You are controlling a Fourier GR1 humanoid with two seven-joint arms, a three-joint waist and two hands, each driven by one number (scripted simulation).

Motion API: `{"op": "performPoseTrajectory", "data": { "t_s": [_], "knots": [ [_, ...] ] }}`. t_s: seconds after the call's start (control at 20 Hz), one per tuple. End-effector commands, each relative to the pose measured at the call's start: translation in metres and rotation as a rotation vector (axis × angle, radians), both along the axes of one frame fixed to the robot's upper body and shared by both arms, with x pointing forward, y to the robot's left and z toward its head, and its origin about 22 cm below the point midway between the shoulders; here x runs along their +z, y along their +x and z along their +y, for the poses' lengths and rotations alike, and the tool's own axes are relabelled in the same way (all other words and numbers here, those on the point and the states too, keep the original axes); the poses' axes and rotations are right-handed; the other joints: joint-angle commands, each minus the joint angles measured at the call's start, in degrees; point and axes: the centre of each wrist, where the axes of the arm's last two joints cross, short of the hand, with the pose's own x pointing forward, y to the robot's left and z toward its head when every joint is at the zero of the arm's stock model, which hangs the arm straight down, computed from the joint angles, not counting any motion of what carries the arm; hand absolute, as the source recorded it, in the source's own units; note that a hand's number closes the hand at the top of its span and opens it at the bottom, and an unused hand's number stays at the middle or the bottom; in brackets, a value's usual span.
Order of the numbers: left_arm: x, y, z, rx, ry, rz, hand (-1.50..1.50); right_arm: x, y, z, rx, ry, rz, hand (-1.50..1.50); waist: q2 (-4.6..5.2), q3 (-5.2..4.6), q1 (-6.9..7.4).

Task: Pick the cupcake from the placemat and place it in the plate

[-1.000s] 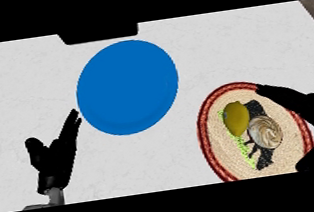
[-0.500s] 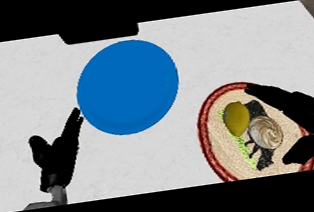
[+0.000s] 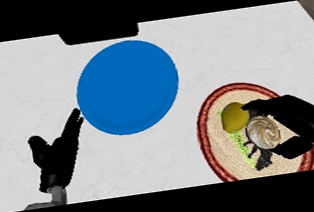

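My right hand [image 3: 300,123] curls round the swirl-topped cupcake [image 3: 263,132] on the round red-rimmed woven placemat [image 3: 212,130], grasp nearly made; next lift toward ten o'clock, onto the round blue plate [image 3: 127,87]; my left hand [image 3: 57,155] rests open.

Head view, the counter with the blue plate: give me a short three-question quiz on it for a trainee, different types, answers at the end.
1. True or false: the cupcake already sits on the blue plate.
2. Which hand is at the cupcake? A) the left hand B) the right hand
3. Fill in: the yellow lemon lies on the round red-rimmed ____.

Key:
1. False; it is on the placemat, and the plate holds nothing.
2. B; its fingers curve around the cupcake, while the left hand rests open, left of the plate.
3. Placemat.
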Motion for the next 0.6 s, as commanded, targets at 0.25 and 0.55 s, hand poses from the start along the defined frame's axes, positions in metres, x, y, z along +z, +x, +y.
{"op": "performPoseTrajectory", "data": {
  "t_s": [0.25, 0.55],
  "knots": [
    [-0.006, 0.006, 0.0, -0.019, -0.015, 0.069, 0.0, -0.025, -0.002, 0.004, 0.03, -0.013, -0.082, 1.5, 0.59, -0.12, -0.19],
    [-0.005, -0.003, -0.014, -0.034, -0.032, 0.071, 0.0, -0.003, -0.01, 0.141, -0.136, 0.228, -0.23, 1.5, 0.0, -0.42, 0.67]
  ]
}}
